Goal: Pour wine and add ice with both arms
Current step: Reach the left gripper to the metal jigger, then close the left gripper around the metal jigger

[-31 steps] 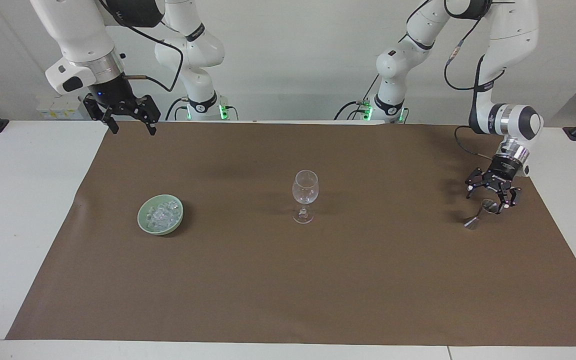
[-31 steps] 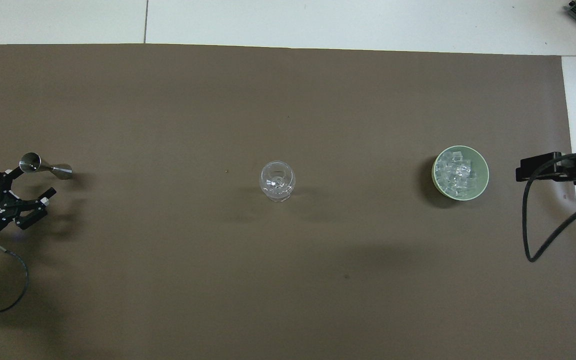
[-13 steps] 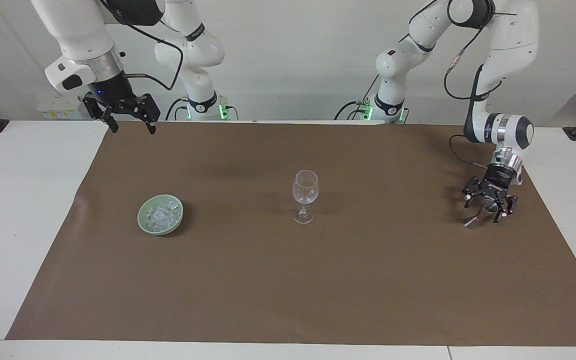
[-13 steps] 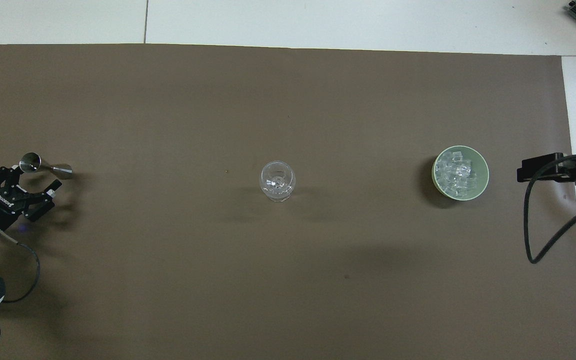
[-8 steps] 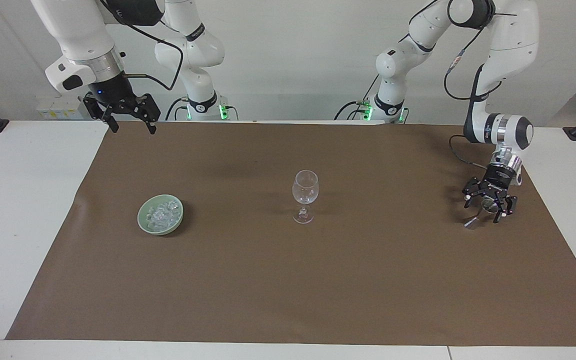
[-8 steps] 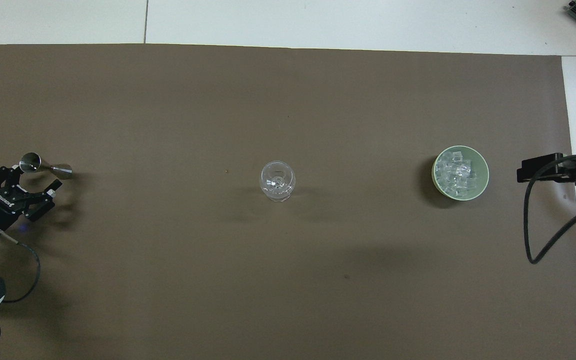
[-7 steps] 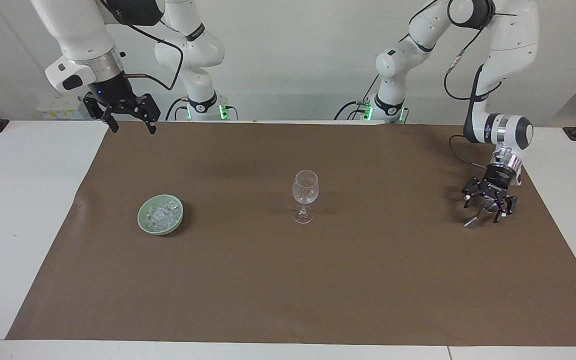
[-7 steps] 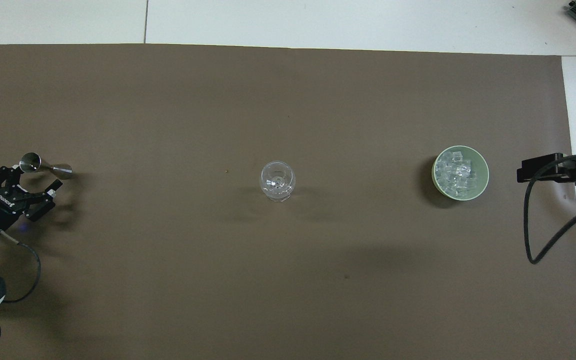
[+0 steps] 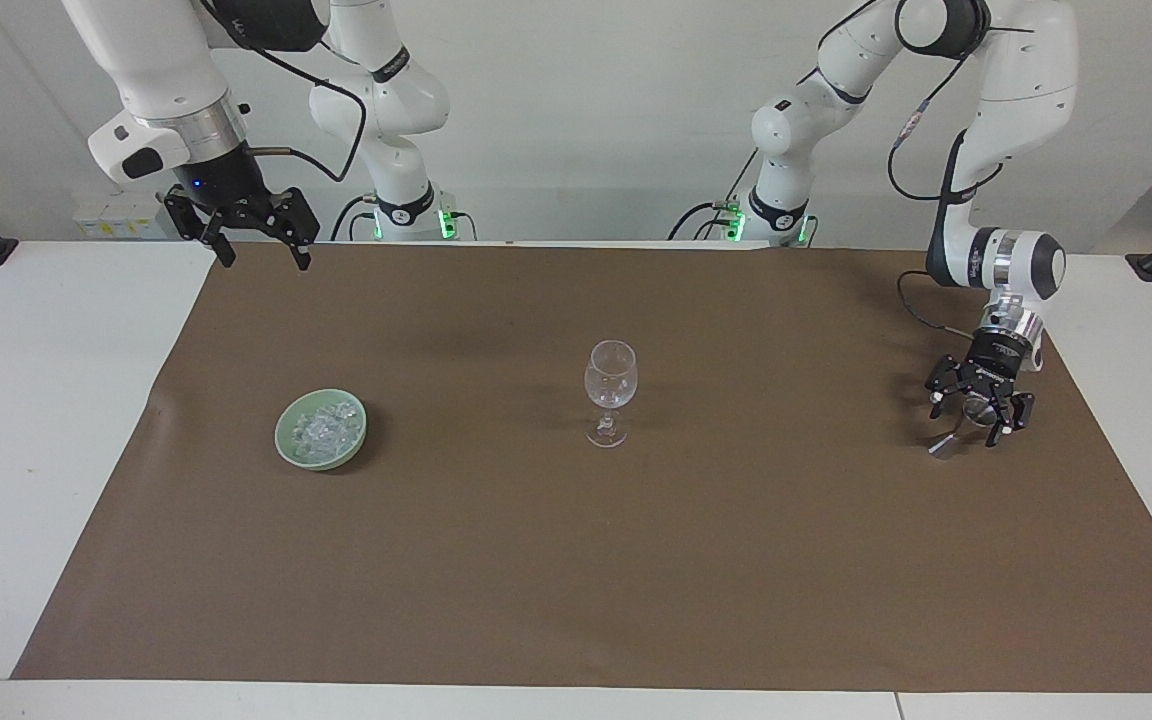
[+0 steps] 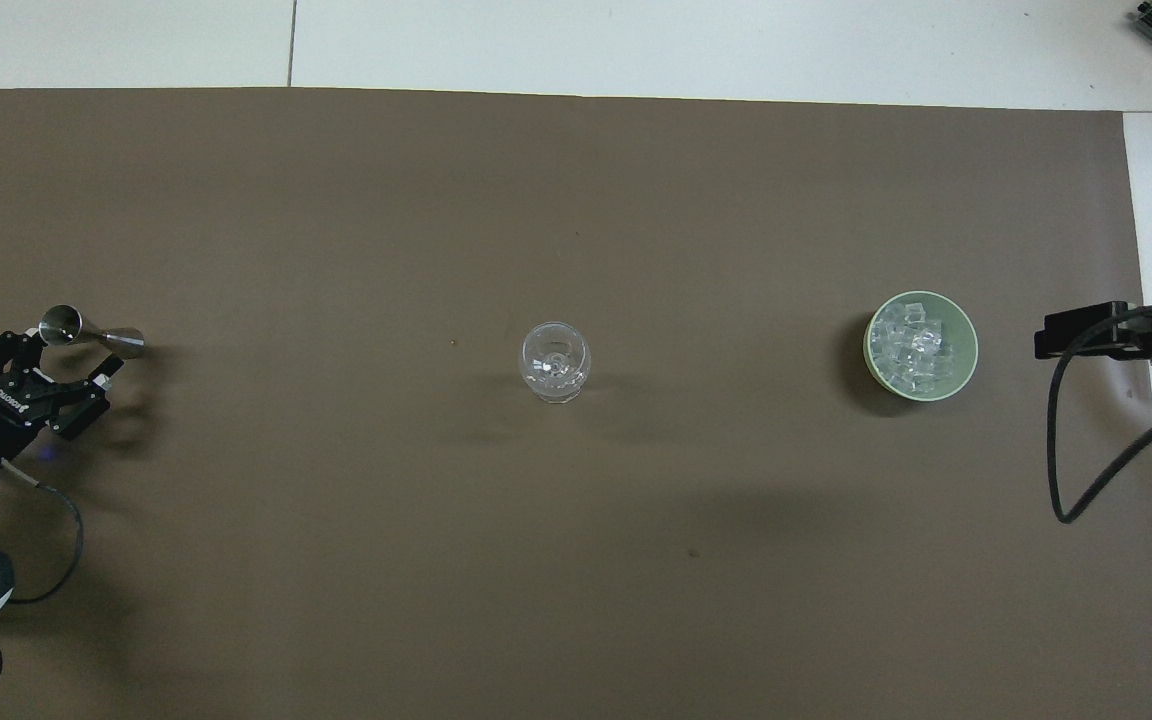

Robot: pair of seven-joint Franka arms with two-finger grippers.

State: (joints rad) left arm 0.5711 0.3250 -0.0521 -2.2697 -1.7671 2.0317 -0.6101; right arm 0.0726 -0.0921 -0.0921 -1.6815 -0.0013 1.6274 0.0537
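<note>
A clear stemmed glass point(image 9: 610, 385) stands at the middle of the brown mat; it also shows in the overhead view point(image 10: 555, 361). A pale green bowl point(image 9: 288, 442) holds several chunks of ice point(image 9: 324, 428) toward the right arm's end, and the ice shows in the overhead view point(image 10: 916, 343) too. A small silver jigger point(image 9: 942, 446) stands toward the left arm's end, seen from above too point(image 10: 122, 342). My left gripper point(image 9: 976, 412) is low, open, with its fingers to either side of the jigger's upper cup point(image 10: 61, 323). My right gripper point(image 9: 256, 240) is open and empty, high over the mat's end by the bowl.
The brown mat point(image 9: 576, 560) covers most of the white table point(image 9: 36, 400). A black cable point(image 10: 1086, 450) loops from the right arm over the mat's end beside the bowl.
My left gripper has come down and in around the jigger's upper cup, with almost no motion in the last half second. The right arm has held still.
</note>
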